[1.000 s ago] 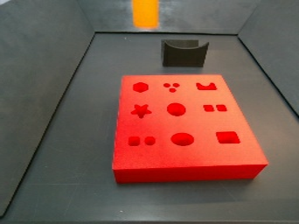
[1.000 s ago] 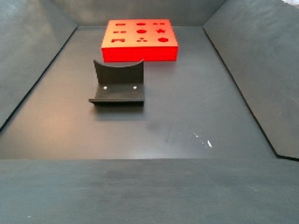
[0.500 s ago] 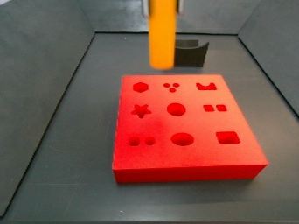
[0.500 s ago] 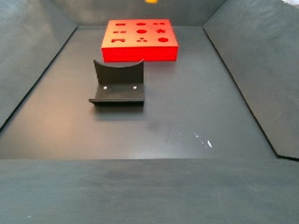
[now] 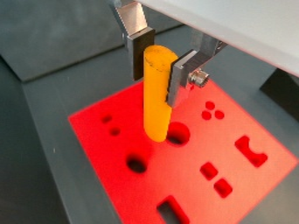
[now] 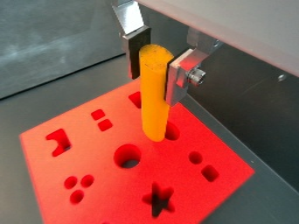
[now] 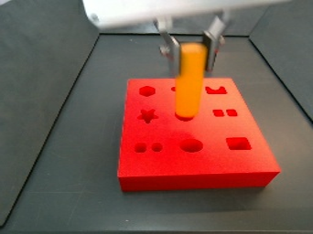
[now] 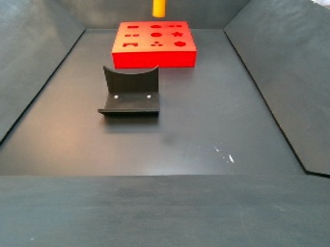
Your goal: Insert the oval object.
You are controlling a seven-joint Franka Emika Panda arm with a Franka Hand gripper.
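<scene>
The gripper (image 7: 189,52) is shut on the oval object (image 7: 188,82), a smooth orange-yellow peg held upright. Its lower end is in the air above the red block (image 7: 196,166). In both wrist views the silver fingers (image 5: 140,48) (image 6: 184,74) clamp the peg's upper part (image 5: 158,92) (image 6: 155,87) above the red block (image 5: 187,188) (image 6: 111,203). In a side view only the peg's tip (image 8: 158,7) shows at the upper edge, above the block (image 8: 154,56).
The red block carries several shaped holes: hexagon, star, dots, squares and rounds. The dark grey fixture (image 8: 129,92) stands on the floor nearer than the block. Grey walls (image 7: 49,82) slope up round the dark floor (image 8: 194,135).
The gripper has come down and forward with the peg, from the back wall to over the red block. The peg's lower end now hangs above the block.
</scene>
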